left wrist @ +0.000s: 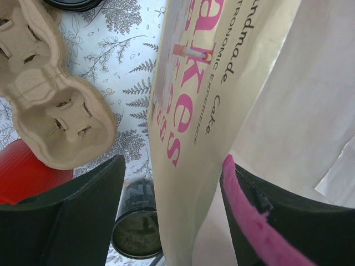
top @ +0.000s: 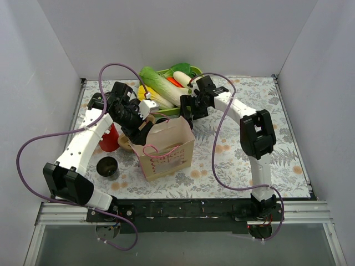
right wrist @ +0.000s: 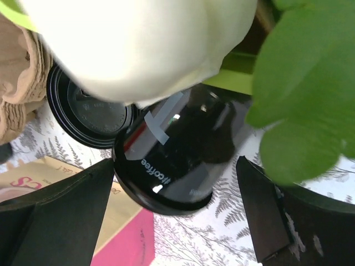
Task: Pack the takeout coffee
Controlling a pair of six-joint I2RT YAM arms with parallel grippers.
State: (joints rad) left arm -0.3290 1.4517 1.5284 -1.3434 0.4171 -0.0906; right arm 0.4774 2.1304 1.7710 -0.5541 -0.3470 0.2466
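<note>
A glossy black takeout coffee cup (right wrist: 177, 149) printed "coffee" sits on the fern-print cloth between the fingers of my right gripper (right wrist: 176, 166). The jaws are wide open and touch nothing. In the top view that gripper (top: 188, 109) hangs behind the paper bag (top: 166, 147) and hides this cup. Another dark cup (top: 106, 166) stands left of the bag, also seen at cup (left wrist: 136, 227). My left gripper (left wrist: 173, 160) is open astride the bag's left wall (left wrist: 188, 111), one finger outside and one inside against the pink handle (left wrist: 244, 210).
A brown two-hole carrier (left wrist: 50, 105) and a red cup (left wrist: 25, 174) lie left of the bag. A black lid (right wrist: 89, 111) rests beside the coffee cup. A green tray (top: 166, 72) of vegetables sits behind, its white vegetable (right wrist: 138, 44) and leaf (right wrist: 305, 100) overhanging my right gripper.
</note>
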